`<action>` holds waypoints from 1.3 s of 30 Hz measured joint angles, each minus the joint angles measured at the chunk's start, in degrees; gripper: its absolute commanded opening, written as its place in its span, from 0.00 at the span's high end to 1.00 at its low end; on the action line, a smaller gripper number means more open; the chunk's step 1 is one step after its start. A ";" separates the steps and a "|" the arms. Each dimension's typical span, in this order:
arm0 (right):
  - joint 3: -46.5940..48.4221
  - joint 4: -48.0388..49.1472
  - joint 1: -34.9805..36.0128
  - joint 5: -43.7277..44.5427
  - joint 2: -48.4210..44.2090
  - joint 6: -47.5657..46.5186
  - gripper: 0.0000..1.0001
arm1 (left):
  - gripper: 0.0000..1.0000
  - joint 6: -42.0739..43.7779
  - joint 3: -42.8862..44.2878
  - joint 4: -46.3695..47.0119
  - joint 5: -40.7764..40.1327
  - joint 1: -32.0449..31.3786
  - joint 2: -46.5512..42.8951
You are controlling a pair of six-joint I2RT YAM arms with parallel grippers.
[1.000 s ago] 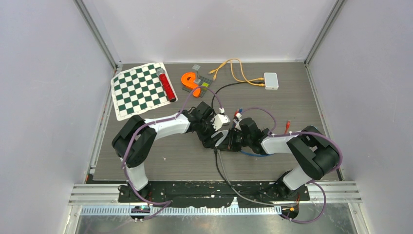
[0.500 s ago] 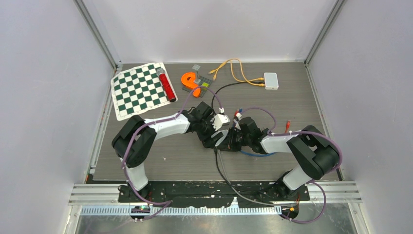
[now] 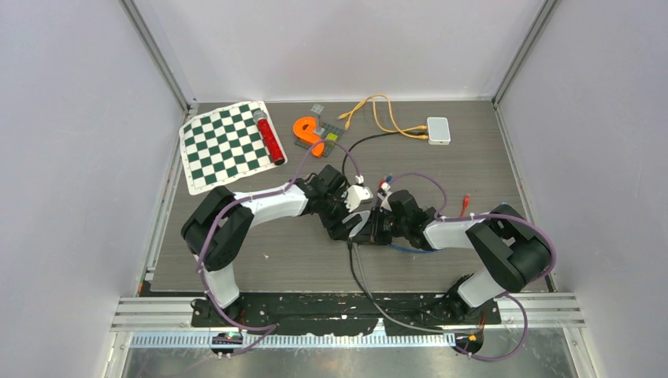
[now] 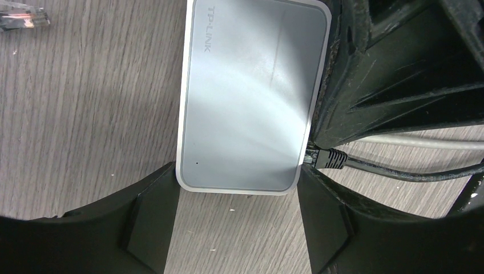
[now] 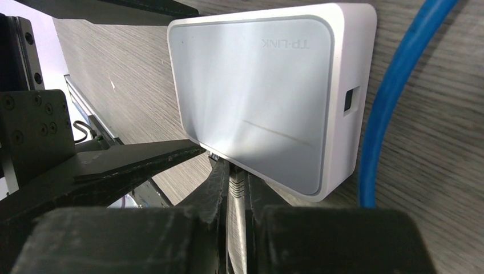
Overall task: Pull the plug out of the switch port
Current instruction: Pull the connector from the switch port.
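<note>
White plastic switch [image 4: 251, 97] lies flat on the table [image 4: 85, 114], the left gripper [image 4: 237, 220] clamped across its 2 sides, I'd guess to brace it. The right gripper [image 5: 237, 197] pinches the light grey cable's plug [image 5: 236, 181], seated in its port, ready to pull.

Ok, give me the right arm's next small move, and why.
Probably draw the right gripper straight back from the switch: it pinches the plug, which looks fully seated, while the left gripper clamps the switch's sides.

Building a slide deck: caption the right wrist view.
Right hand pinching the plug seated in the white switch.
</note>
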 measured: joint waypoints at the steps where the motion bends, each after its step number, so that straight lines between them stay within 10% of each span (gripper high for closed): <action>1: -0.17 0.02 0.00 0.00 -0.20 -0.02 0.95 | 0.50 0.00 -0.02 0.04 0.02 -0.09 0.00; 26: -1.66 1.22 -0.63 -2.62 -0.79 -0.31 0.95 | 0.51 -0.02 -0.20 0.28 0.42 -0.57 0.00; 39: -0.35 -4.57 -0.61 0.66 -3.30 -0.20 0.63 | 0.52 -0.04 -0.39 0.74 0.81 -0.68 0.00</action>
